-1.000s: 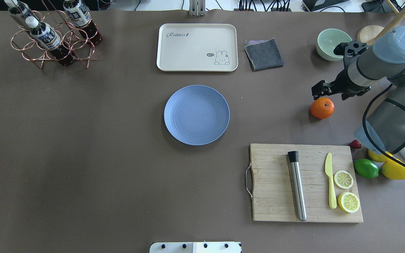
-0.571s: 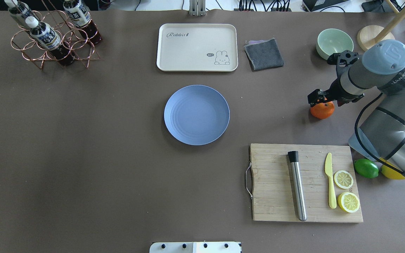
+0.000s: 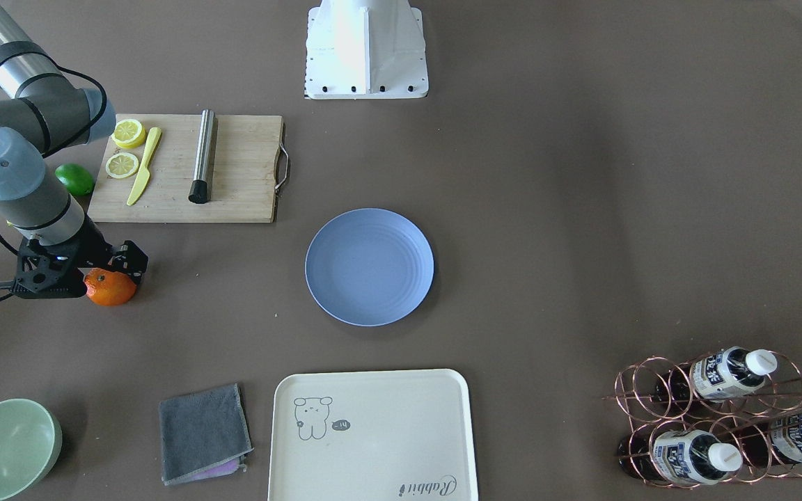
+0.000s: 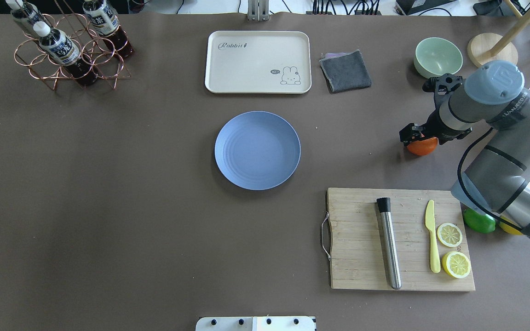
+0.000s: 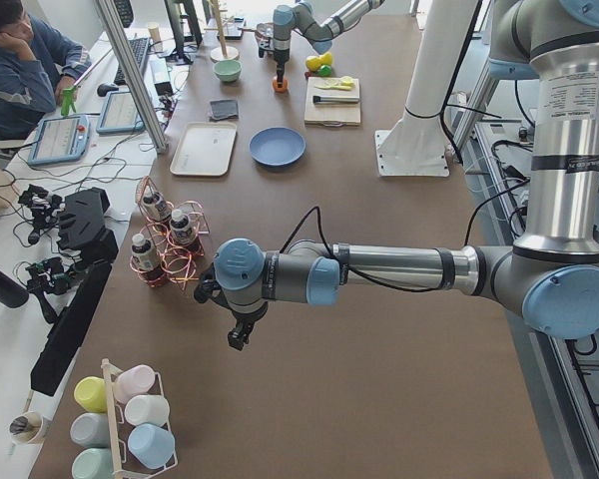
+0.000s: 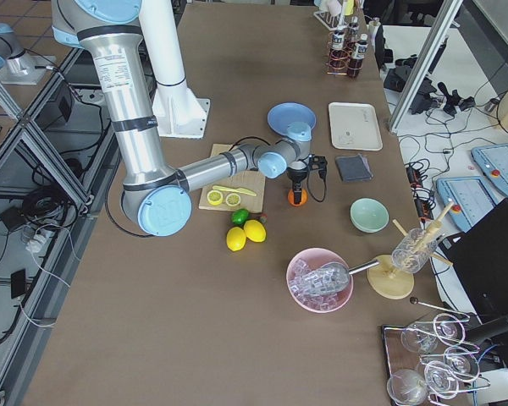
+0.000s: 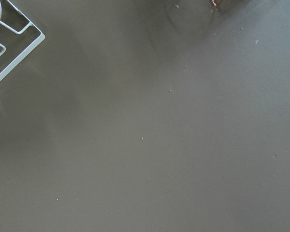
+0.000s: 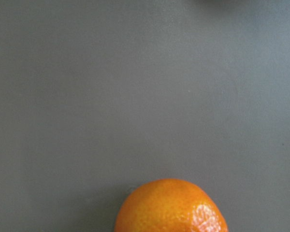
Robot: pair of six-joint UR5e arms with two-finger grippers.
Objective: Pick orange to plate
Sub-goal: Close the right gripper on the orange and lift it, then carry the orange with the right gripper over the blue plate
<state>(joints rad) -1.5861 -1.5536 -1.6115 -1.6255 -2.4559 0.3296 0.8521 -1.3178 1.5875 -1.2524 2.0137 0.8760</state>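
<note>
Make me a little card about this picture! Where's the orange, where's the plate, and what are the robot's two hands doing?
orange: on the table, far from the plate
plate: blue, mid-table, nothing on it
right gripper: down over the orange, covering its top in the overhead view; grip unclear
left gripper: above bare table, far from the orange; open or shut unclear
nearby: cutting board with lemon slices
job: not done yet
</note>
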